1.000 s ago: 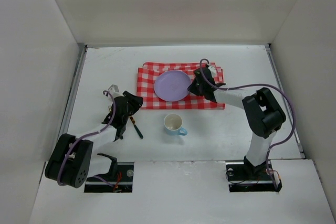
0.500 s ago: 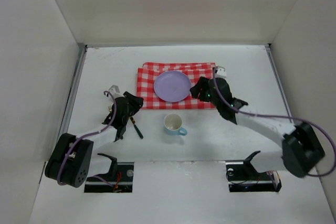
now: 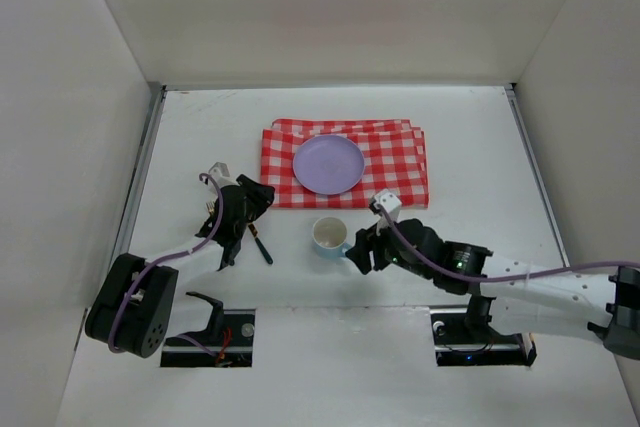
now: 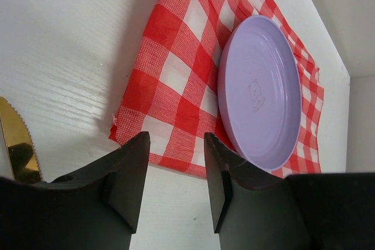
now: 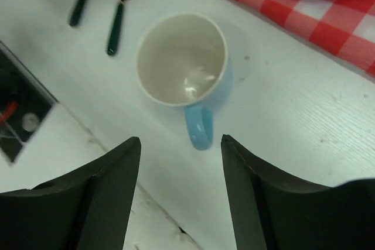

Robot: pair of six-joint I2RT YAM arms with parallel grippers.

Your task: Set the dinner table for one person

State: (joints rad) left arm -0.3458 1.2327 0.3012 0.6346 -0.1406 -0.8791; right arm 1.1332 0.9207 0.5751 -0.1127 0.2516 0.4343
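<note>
- We see the white table (image 3: 470,147) filling the floor of a white-walled booth, with metal rails along its 9 and 3 o'clock edges. Both arms are bolted at its 6 o'clock edge.
- A red-and-white checked cloth (image 3: 390,162) lies flat on the table, toward 12 o'clock from the middle.
- A purple plate (image 3: 328,164) sits on the cloth, slightly toward 9 o'clock of the cloth's centre. In the left wrist view we make out a small printed figure in its middle.
- A pale blue cup (image 3: 328,235) with a white inside stands upright on the bare table, just at 6 o'clock of the cloth's near edge and apart from it.
- The right tool (image 3: 358,252) sits at about 4 o'clock of the cup, close beside it. In its own view the fingers (image 5: 108,191) are spread wide with nothing between them, and the cup's handle (image 5: 199,127) points toward the gap.
- The left tool (image 3: 248,205) is at 9 o'clock of the cup, well apart from it. Its fingers (image 4: 126,174) stand parted and hold nothing, and they face the near corner of the cloth and the plate.
- Two pieces of cutlery (image 5: 117,24) with dark green handles lie side by side on the table, partly beneath the left tool.
- A knife (image 4: 17,144) shows its gold serrated blade at the edge of the left wrist view, just beside one finger. We cannot tell whether they touch.
</note>
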